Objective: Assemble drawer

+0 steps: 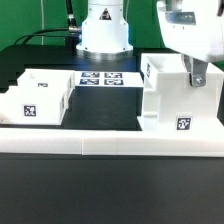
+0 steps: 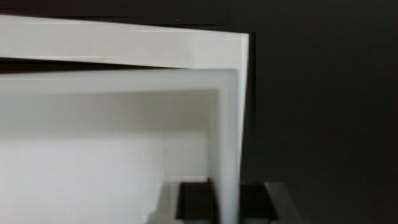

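exterior view: tall boxy housing [image 1: 178, 105] stands on the black desk [image 1: 105, 108], right side of frame, upright, open top. b/w square tag [image 1: 183, 124] on its camera-facing wall, low down. my arm comes down from the upper right corner; fingers [image 1: 197, 74] sit at the housing's top rim, near its right end.

wrist view: a thin white housing wall [image 2: 228, 140] runs edge-on straight btw my two dark fingers [image 2: 192, 203]. one finger on each face of the wall, and both look to be touching it. reading this as clenched on the wall. housing rim crosses the frame as a white band, black desk beyond. inside of the housing is plain white, no detail visible.

other parts, exterior view: two open-top trays [image 1: 42, 92] at frame left, one behind the other, well apart from the housing, flat on the desk, own tag on each. marker board [image 1: 100, 77] lies btw trays and housing, further back, just in front of the white arm base [image 1: 105, 28] at top centre. long low border bar [image 1: 110, 148] runs across the foreground, in front of trays and housing.

white shape behind the housing's left part: can't tell if it is a 3rd tray or part of the housing.
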You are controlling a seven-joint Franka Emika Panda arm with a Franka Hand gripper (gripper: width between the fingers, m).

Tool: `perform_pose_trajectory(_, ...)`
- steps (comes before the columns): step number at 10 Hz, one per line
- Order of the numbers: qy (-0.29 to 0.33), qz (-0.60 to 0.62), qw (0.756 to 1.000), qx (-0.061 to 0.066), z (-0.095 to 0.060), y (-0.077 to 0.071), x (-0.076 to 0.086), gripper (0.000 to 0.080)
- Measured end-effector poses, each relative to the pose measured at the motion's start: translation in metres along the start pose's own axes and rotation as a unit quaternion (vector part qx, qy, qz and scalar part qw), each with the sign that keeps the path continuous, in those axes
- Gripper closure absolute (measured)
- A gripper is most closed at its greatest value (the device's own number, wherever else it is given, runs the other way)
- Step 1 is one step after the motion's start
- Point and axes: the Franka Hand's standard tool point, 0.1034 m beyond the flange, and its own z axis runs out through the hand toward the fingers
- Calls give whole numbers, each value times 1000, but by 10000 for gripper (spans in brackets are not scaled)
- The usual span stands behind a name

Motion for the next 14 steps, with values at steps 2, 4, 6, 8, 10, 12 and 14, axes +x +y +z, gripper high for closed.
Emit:
perform_pose_trajectory(2,0,-3,1000,-1,1,1,0,682)
perform_pose_trajectory(4,0,-5,1000,-1,1,1,-1,497)
perform_pose_trajectory(6,0,-7,1000,-1,1,1,-1,361)
perform_pose_trajectory(8,0,-11,1000,-1,1,1,-2,167)
perform_pose_trajectory(10,0,-15,1000,-1,1,1,-2,153)
perform_pose_trajectory(12,-18,-122,992,-20,-14,12,5,150)
perform_pose_trajectory(14,-48,-213,974,-57,-39,28,12,150)
